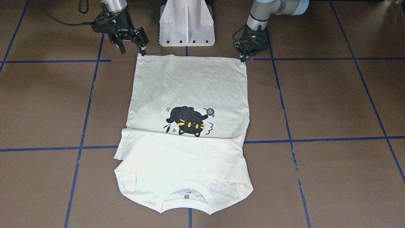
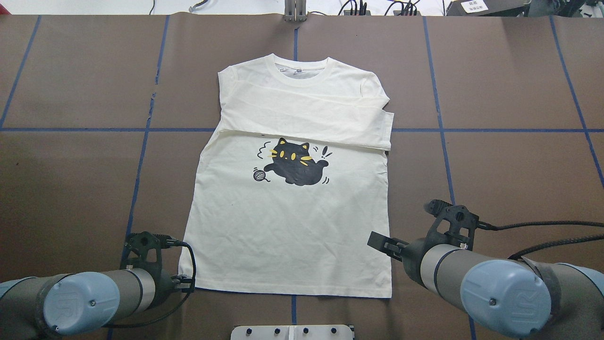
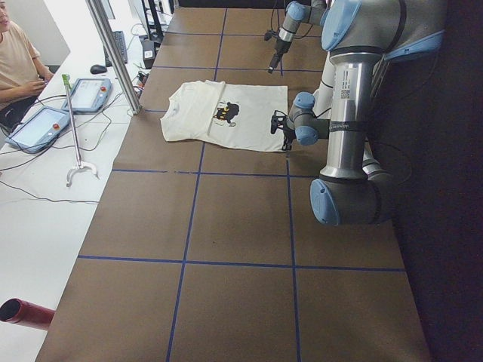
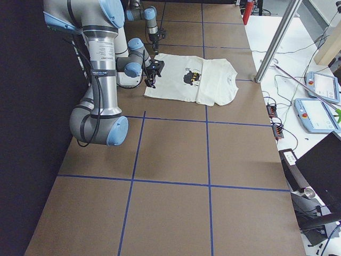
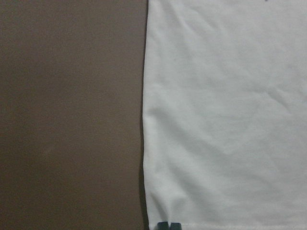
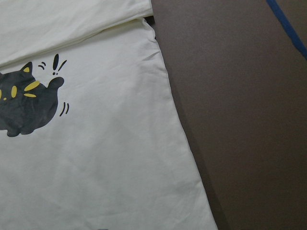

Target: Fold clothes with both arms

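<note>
Left gripper (image 1: 244, 57), fingers together, pinches the hem corner at 7 o'clock of the shirt (image 2: 288, 226), which lies flat mid-table, sleeves folded across. Right gripper (image 1: 133, 50) hovers at 5 o'clock, fingers apart. Brown table (image 2: 71, 179), blue tape (image 2: 137, 174) grid; white bench (image 2: 94, 5) at 12 o'clock.

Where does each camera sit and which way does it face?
Front-facing: across the table, facing robot; shirt, left gripper, right gripper, pedestal.
Overhead: behind shoulders, looking forward-down; left arm, right arm.
Exterior left: table's end, looking along it; left arm near.
Exterior right: opposite end; right arm near.
Left wrist: down on shirt's hem corner; fingertips.
Right wrist: down on shirt's side edge; no gripper.
Shared: front-facing and overhead see the whole shirt, opposite sides.
</note>
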